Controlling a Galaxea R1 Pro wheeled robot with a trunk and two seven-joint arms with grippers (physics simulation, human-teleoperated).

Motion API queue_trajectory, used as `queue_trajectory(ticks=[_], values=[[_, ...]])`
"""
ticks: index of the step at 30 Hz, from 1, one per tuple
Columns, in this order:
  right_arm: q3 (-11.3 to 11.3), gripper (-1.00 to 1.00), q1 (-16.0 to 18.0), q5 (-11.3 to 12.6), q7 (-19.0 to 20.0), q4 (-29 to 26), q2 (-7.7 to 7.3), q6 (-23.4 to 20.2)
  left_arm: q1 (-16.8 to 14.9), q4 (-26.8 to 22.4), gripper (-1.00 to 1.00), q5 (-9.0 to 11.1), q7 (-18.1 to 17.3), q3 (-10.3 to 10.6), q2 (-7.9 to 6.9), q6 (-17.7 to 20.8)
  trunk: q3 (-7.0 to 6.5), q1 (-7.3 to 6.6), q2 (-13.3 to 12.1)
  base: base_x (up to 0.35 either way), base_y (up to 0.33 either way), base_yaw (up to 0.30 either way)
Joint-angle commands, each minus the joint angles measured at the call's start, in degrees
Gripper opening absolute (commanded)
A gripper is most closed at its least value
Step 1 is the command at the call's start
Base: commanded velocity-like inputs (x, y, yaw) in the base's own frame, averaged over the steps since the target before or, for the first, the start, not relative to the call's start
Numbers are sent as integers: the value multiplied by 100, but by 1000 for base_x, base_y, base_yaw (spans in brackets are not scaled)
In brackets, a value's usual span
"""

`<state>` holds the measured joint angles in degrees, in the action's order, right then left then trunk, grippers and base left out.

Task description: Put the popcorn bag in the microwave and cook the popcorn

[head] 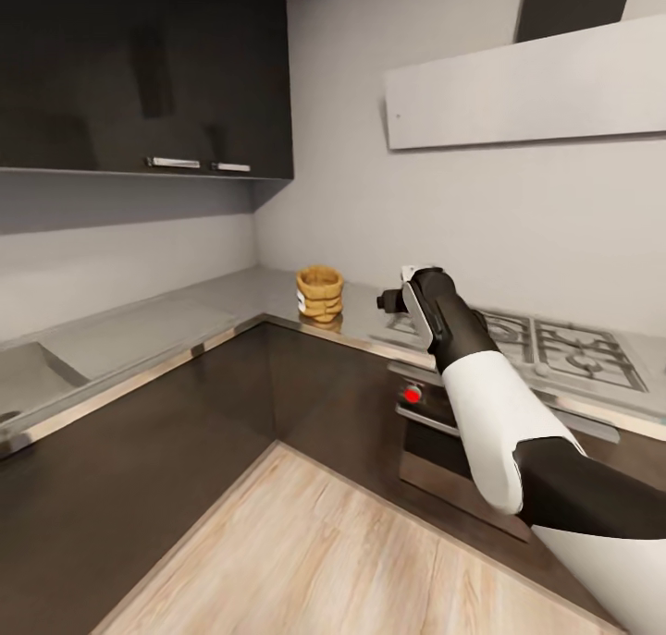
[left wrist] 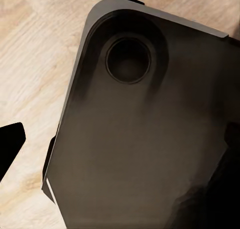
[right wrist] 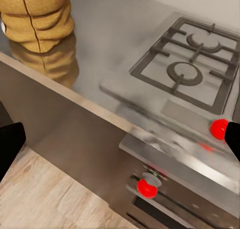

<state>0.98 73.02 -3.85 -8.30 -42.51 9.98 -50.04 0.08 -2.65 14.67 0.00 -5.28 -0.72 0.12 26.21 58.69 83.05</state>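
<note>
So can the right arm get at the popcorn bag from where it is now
Probably yes. The right gripper hangs above the countertop edge beside the popcorn bag, with open counter between them and nothing in the way. The gas hob lies to the other side. It has not touched the bag yet.

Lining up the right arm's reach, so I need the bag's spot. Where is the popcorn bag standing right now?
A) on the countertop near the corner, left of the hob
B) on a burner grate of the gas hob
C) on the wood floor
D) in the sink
A: the popcorn bag stands upright on the countertop near the corner, apart from the gas hob to its right, with the right end effector between them.
</note>
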Motion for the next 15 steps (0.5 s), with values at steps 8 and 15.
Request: queue_trajectory(ticks=[8,15], values=[[15,100,10,-30,43,-59,1,-24,1,-8,100,16,4,-44,1,46,6,3,3,323,147,0],[40,100,15,-36,35,-90,1,-8,1,-8,100,16,9,-44,1,41,6,3,3,329,8,0]])
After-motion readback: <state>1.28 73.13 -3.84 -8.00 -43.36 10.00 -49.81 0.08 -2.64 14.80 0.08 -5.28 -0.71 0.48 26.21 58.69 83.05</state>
